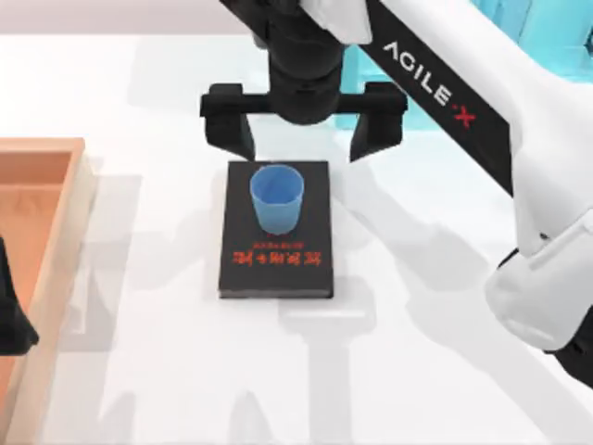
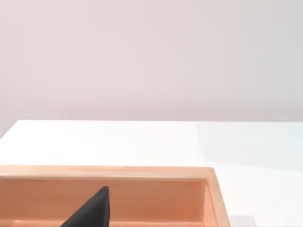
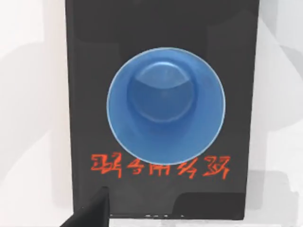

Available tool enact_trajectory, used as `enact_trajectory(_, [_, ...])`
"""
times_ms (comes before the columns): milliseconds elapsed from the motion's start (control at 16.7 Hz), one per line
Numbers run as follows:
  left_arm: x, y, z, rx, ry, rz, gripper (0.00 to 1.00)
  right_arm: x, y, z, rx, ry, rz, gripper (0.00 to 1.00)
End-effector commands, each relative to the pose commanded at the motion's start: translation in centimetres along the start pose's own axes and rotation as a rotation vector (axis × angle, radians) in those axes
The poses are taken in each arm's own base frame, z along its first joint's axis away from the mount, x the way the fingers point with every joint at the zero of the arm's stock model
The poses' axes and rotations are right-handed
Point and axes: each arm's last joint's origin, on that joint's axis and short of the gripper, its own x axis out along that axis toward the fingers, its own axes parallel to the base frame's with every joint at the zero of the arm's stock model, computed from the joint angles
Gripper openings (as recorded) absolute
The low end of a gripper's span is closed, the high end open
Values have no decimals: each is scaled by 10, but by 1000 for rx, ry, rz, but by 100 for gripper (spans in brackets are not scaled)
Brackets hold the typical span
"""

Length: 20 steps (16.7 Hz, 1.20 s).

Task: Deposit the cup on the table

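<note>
Right gripper (image 1: 304,134) hangs above the far end of the black book (image 1: 276,269), its two dark fingers (image 1: 230,125) spread wide, and closed on nothing. Below it and slightly nearer the camera, the cup (image 1: 276,197) stands upright on the far half of the book's cover, mouth up, apart from both fingers and roughly centred between them; the right wrist view looks straight down into the cup (image 3: 165,105), with the book (image 3: 85,71) showing on all sides of it. Red lettering (image 1: 278,258) runs across the cover just beside the cup on its near side; the characters (image 3: 160,166) cannot be read. White letters reading "AGILE·X" (image 1: 428,85) appear on the right arm's dark forearm, which crosses the upper right of the top view. At the table's left edge sits an orange wooden tray (image 1: 79,185), well apart from the book, with the white table (image 1: 417,306) bare between them. Part of a cyan frame (image 1: 556,37) shows behind the right arm at the far right. Left gripper (image 1: 11,320) sits parked over the tray at the left edge; its spread cannot be told. One dark fingertip (image 2: 94,210) shows in the left wrist view against the tray wall (image 2: 156,196).
</note>
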Motion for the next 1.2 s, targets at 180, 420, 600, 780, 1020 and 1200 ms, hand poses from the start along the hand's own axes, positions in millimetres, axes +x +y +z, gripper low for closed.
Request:
enact_trajectory(180, [0, 0, 0, 0, 0, 0, 100, 1, 0, 1, 3, 0, -3, 100])
enact_trajectory(420, [0, 0, 0, 0, 0, 0, 100, 2, 2, -1, -3, 1, -1, 100])
enact_trajectory(600, [0, 0, 0, 0, 0, 0, 100, 17, 4, 2, 1, 7, -9, 100])
enact_trajectory(780, [0, 0, 0, 0, 0, 0, 100, 42, 7, 5, 3, 5, -7, 100])
enact_trajectory(1020, [0, 0, 0, 0, 0, 0, 100, 79, 5, 5, 3, -2, -1, 100])
enact_trajectory(1200, [0, 0, 0, 0, 0, 0, 100, 97, 2, 3, 2, 1, -4, 100])
